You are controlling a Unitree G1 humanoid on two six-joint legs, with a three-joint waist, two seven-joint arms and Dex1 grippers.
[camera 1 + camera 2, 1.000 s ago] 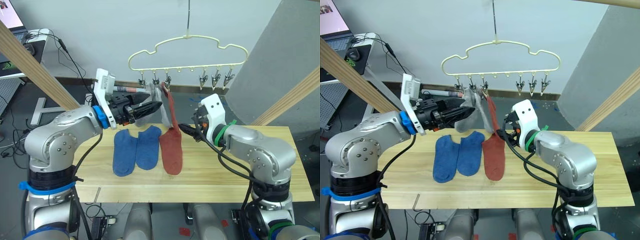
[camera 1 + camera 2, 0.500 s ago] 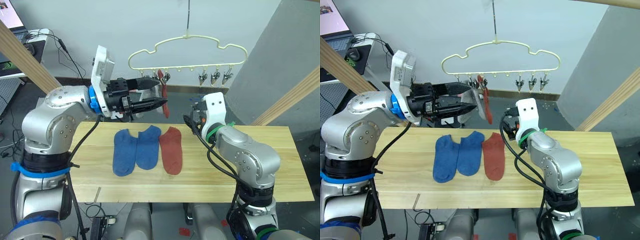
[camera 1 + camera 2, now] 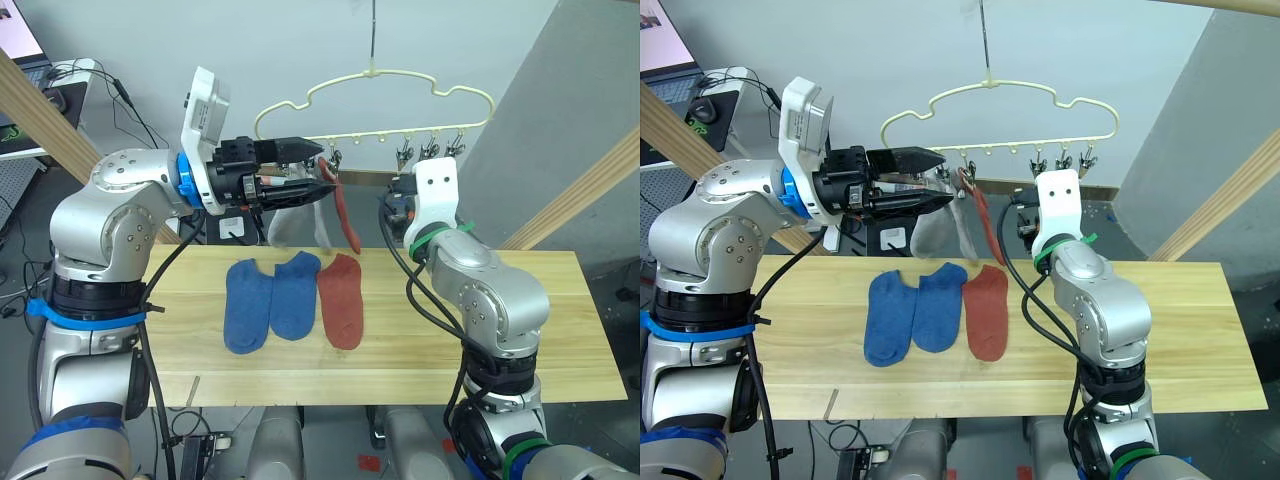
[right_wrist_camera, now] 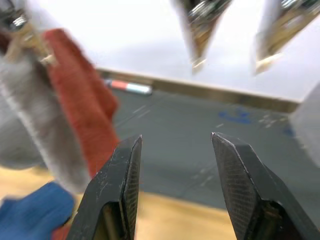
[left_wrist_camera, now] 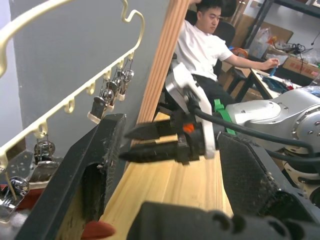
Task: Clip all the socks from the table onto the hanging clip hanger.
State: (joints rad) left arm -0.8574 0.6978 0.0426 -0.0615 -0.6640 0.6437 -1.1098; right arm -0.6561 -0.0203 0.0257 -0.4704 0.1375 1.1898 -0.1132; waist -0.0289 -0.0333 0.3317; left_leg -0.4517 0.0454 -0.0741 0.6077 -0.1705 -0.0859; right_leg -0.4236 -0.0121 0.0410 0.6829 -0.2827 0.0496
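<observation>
Hanging red sock beside left tool, fingers apart | right tool apart, holding nothing

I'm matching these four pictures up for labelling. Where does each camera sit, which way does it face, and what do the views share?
Left and right eye views: head camera facing forward and down over both arms, at the light wooden table and cream wavy clip hanger.
Left wrist view: on the left wrist, facing along the open left gripper at the right gripper.
Right wrist view: on the right wrist, facing between open fingers.
Shared: hanging rust-red sock.

Left arm raised, left gripper fingers spread, right gripper lifted, fingers apart
</observation>
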